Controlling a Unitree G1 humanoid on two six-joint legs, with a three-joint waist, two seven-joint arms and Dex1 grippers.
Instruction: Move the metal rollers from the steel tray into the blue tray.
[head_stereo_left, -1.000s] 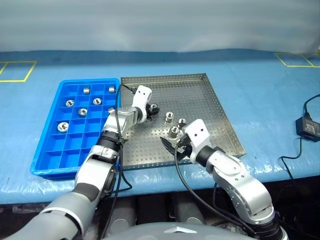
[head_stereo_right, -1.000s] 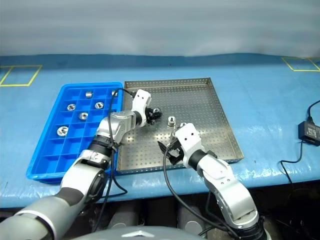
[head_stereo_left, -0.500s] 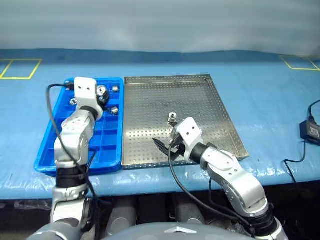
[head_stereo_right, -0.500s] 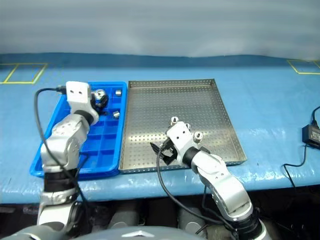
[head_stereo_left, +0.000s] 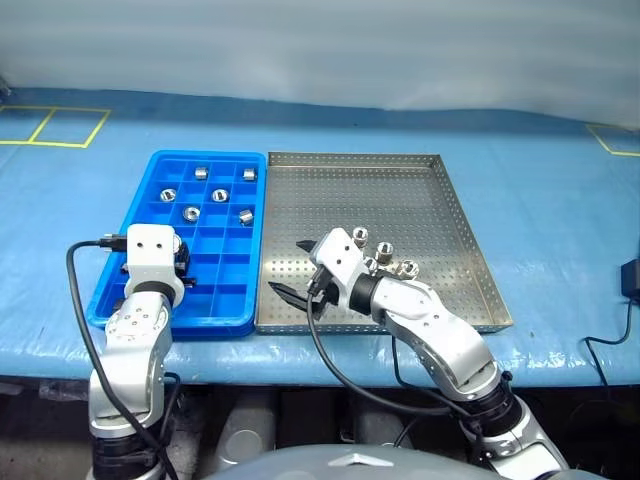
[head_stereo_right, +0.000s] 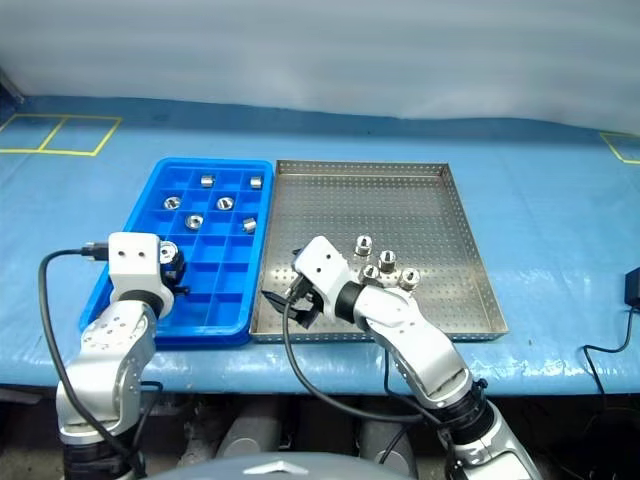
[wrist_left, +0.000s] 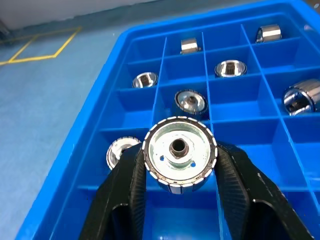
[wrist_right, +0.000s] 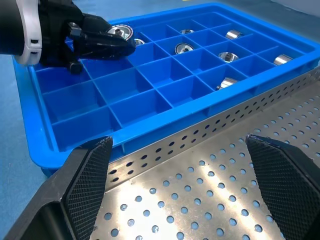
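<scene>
My left gripper (wrist_left: 180, 167) is shut on a metal roller (wrist_left: 180, 152), a toothed silver disc with a hollow centre. It holds it just above the near left cells of the blue tray (head_stereo_left: 205, 155). Several more rollers (head_stereo_left: 219, 195) lie in the tray's far cells. My right gripper (head_stereo_left: 294, 270) stands open with nothing between its fingers, low over the near left corner of the steel tray (head_stereo_left: 350, 157), close to the blue tray's wall. A small cluster of rollers (head_stereo_left: 383, 250) stands on the perforated floor just behind the right wrist.
The two trays sit side by side on a blue table cover with yellow tape marks (head_stereo_left: 60, 125) at the far left. A black adapter and cable (head_stereo_left: 632, 275) lie at the right edge. The table's front edge runs just below both trays.
My left gripper has carried the roller from the steel tray leftward and back to the blue tray's near left cells. My right gripper has drifted left, still open. The camera view has also shifted.
</scene>
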